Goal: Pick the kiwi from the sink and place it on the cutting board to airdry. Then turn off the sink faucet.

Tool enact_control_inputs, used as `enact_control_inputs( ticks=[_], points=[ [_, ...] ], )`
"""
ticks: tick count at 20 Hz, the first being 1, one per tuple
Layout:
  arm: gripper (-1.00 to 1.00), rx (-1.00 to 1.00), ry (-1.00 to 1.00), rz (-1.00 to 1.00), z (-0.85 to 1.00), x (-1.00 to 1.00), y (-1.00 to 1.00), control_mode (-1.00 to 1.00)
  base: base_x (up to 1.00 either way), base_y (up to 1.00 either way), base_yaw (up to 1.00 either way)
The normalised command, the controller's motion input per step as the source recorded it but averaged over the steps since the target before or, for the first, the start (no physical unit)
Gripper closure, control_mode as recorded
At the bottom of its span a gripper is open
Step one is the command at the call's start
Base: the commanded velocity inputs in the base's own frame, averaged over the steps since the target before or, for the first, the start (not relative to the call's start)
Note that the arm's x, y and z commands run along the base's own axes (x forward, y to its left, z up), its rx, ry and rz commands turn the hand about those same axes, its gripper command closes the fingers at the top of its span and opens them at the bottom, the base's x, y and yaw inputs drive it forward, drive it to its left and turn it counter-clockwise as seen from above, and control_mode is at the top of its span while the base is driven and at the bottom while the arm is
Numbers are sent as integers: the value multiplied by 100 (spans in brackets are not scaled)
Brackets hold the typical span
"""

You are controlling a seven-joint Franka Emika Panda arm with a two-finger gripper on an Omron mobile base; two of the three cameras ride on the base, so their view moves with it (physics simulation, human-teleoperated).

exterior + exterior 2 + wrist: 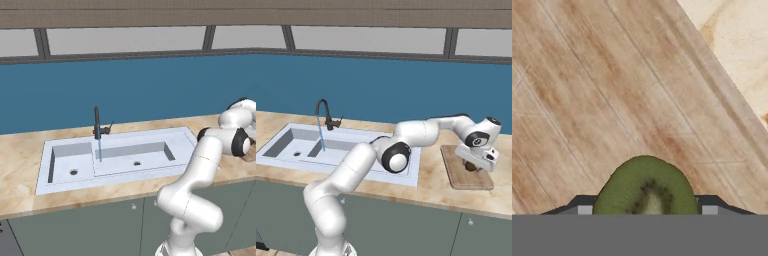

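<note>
The kiwi (646,187), cut face green with a pale core, sits between my gripper's (647,209) two dark fingertips, which are shut on it. Right beneath it lies the cutting board (612,100), its streaky wood grain very close. In the right base view the gripper (472,168) points down over the cutting board (455,176) with the dark kiwi (471,166) at its tips; I cannot tell whether the kiwi touches the wood. The sink (150,137) lies left of the arm. Its dark faucet (97,122) pours a thin blue stream (100,149) into the basin.
The marbled beige countertop (431,187) surrounds sink and board. A blue wall (125,90) rises behind, with windows above. My arm stretches from the sink's (286,132) right edge across to the board. The faucet (323,112) and its side lever stand at the sink's back rim.
</note>
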Motion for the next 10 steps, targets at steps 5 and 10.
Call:
enact_control_inputs(
  ticks=[5,10],
  points=[
    [100,2,3,0,-9,3,0,-100,0,0,0],
    [100,1,3,0,-7,4,0,-100,0,0,0]
  ],
)
